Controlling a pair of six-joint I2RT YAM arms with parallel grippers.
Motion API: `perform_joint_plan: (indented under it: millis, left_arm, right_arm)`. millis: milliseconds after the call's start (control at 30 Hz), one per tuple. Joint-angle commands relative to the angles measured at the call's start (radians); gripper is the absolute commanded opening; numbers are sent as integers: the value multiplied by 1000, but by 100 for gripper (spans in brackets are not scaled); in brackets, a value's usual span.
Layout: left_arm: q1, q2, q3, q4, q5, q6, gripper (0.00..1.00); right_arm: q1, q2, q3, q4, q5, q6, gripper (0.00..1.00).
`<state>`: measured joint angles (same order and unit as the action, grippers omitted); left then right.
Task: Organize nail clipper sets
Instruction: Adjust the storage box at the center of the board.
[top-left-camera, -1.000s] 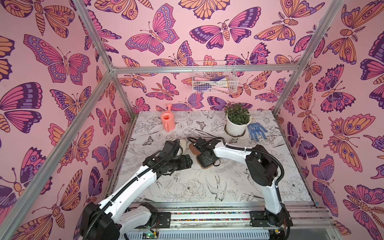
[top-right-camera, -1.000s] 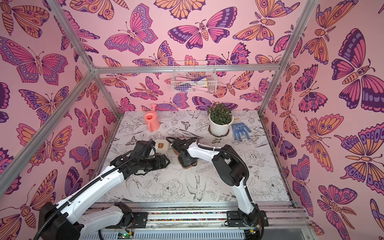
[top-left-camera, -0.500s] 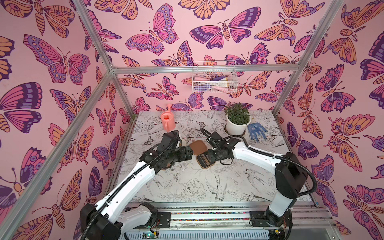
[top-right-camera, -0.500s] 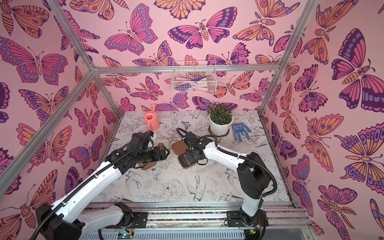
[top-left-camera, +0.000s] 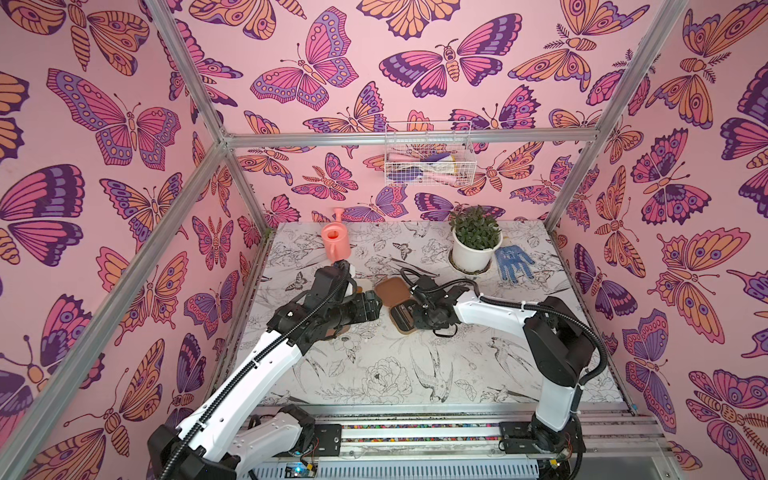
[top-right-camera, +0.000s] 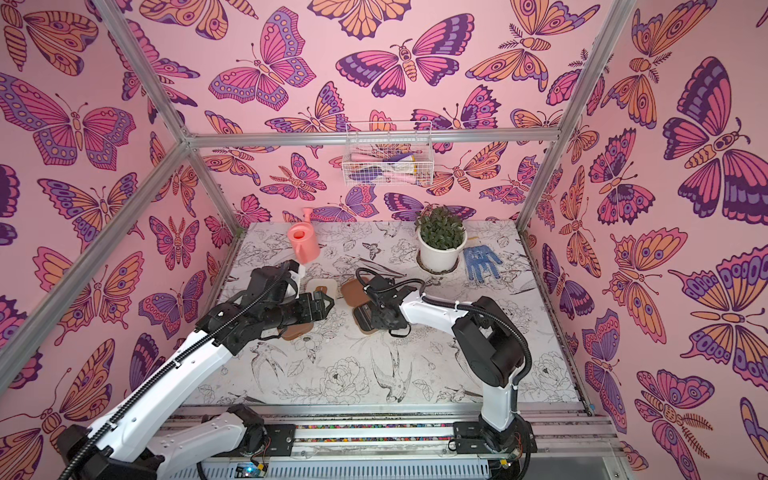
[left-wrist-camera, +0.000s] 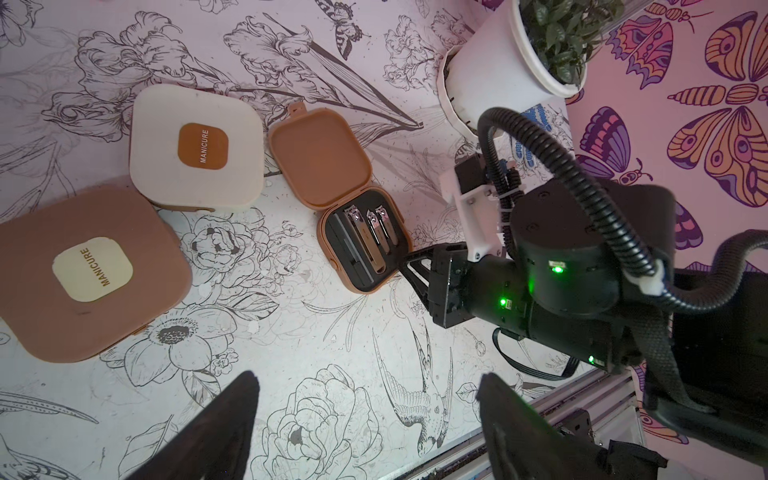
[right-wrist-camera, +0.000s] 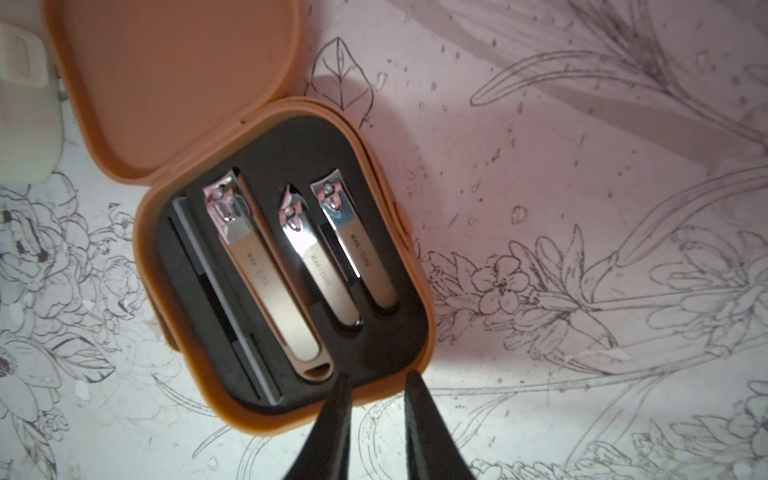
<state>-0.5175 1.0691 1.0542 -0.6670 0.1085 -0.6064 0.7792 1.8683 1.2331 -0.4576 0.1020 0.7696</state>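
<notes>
A tan nail clipper case lies open at mid-table, its lid (top-left-camera: 392, 289) flat behind the black-lined base (top-left-camera: 402, 319). In the right wrist view the base (right-wrist-camera: 419, 291) holds three metal clippers (right-wrist-camera: 320, 270) and a slim file (right-wrist-camera: 224, 307). My right gripper (right-wrist-camera: 377, 376) hangs over the base's near rim, fingers narrowly apart with nothing between them. A closed cream case (left-wrist-camera: 195, 145) and a closed brown case (left-wrist-camera: 87, 270) lie to the left of the open one. My left gripper (left-wrist-camera: 368, 376) is open and empty above bare table, near the open case (left-wrist-camera: 363, 245).
A pink watering can (top-left-camera: 336, 245) stands at the back left. A white pot with a plant (top-left-camera: 476, 249) and a blue dotted glove (top-left-camera: 513, 262) are at the back right. A wire basket (top-left-camera: 428, 162) hangs on the back wall.
My right gripper turned in place above the base's rim, its arm swinging out to the right. The left gripper rose and opened wider.
</notes>
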Motion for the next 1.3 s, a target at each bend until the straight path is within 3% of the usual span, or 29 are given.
perform_joint_plan:
  millis: [0,333,733,867,1267]
  left_arm:
    - [7,-2,-8,-19,4,20,84]
    - [10,-17,-13,-21,23,40,84]
    - [14,-15,-11,-21,29,48,85]
    - [16,-8,-11,-21,46,53,84]
    - [16,-20,-94,-20,86,48,84]
  right_arm:
    - [-12,9,-4,9,45,49,23]
    - [-40,39,13,-21,82,44,22]
    - [-56,64,32,-34,71,0,8]
    - [-88,66,88,-115,53,-130,0]
    - [-230,63,155,-270,-9,-812,0]
